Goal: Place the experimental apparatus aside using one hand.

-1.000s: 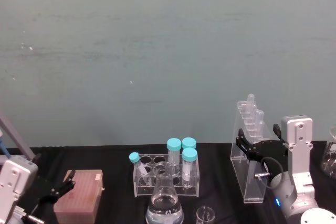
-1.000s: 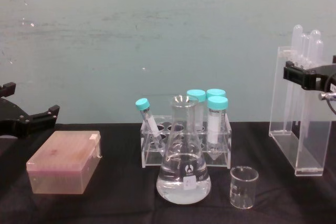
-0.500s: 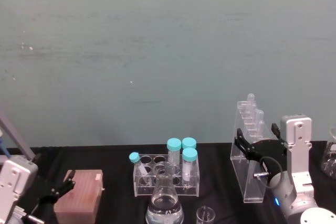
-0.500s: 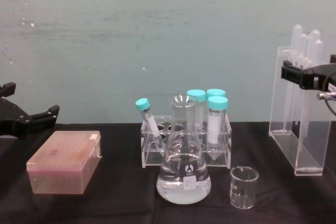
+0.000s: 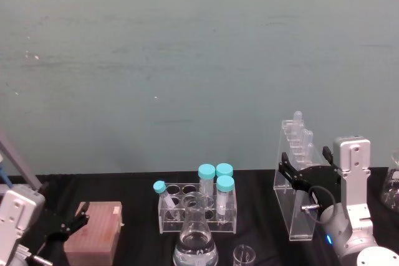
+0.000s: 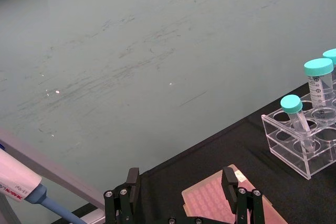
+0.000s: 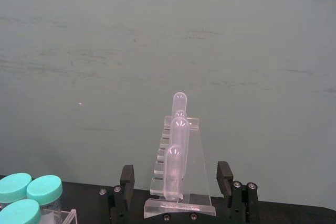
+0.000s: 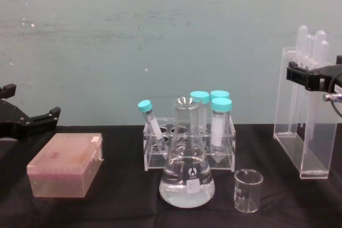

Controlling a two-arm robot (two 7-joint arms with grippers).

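Two end effectors show in the head view. The right end effector (image 5: 288, 175) is at the tall stand (image 5: 298, 216) on the right of the desk (image 5: 137, 216). The left end effector (image 5: 68, 227) hangs parked by the pink box (image 5: 93, 244) at far left. The flask (image 5: 196, 241) and beaker (image 5: 244, 256) stand front and centre, before the tube rack (image 5: 198, 207).

From the left wrist, that arm's fingers are spread above the box, holding nothing.

From the right wrist, the fingers stand wide, one on each side of the stand, unclamped.

From the chest, the stand is upright, its foot flat on the desk, well apart from the flask.

Over the last second almost nothing has shifted; stand and end effector keep their places. The stand appears set aside and let go, with flask and beaker probably next.
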